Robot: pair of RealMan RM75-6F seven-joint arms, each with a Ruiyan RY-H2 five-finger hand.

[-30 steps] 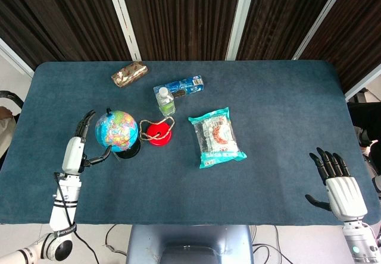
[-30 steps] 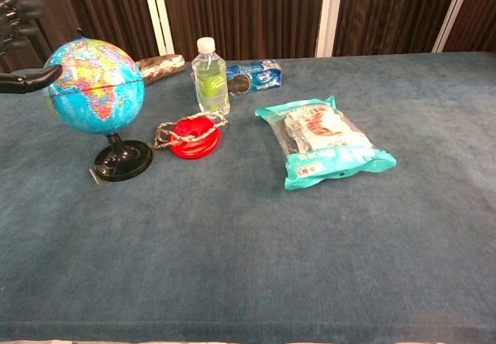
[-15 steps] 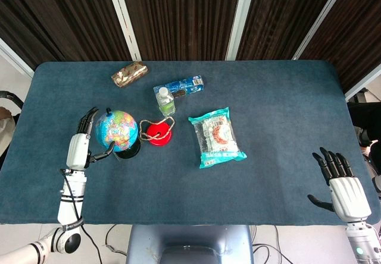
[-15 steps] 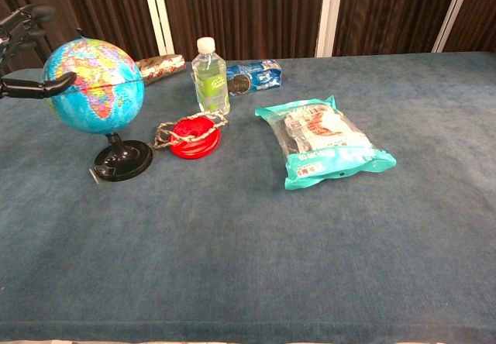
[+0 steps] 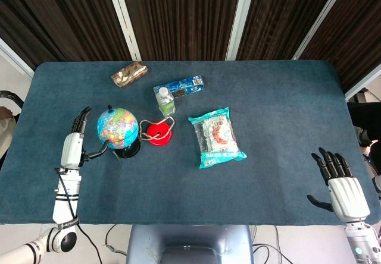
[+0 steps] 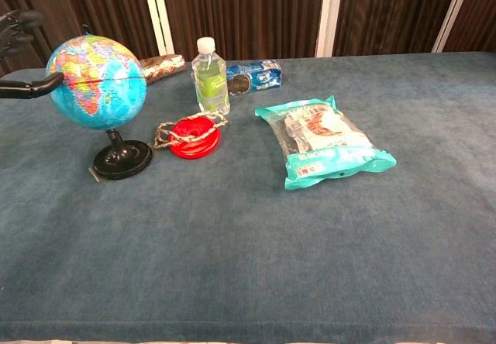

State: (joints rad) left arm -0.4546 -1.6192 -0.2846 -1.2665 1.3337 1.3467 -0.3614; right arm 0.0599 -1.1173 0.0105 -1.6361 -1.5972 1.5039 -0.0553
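Note:
A small globe (image 5: 117, 126) on a black stand (image 5: 127, 149) sits at the table's left; the chest view shows the globe (image 6: 97, 83) above its base (image 6: 122, 160). My left hand (image 5: 74, 146) is just left of it with fingers spread and holds nothing. Its thumb tip reaches the globe's left side, and the other fingers stay clear of it. In the chest view only the left hand's (image 6: 22, 57) dark fingers show at the left edge. My right hand (image 5: 342, 187) hovers open, fingers spread, at the table's front right corner, far from every object.
Right of the globe lie a red disc with rope (image 5: 158, 131), a water bottle (image 5: 165, 101), a blue cookie pack (image 5: 181, 87), a shiny brown wrapped packet (image 5: 129, 74) and a teal snack bag (image 5: 216, 138). Blue cloth covers the table (image 5: 286, 109).
My left hand's fingers have drawn a little to the left, away from the globe. The globe's map pattern has shifted, as if it turned slightly. The right hand barely moved.

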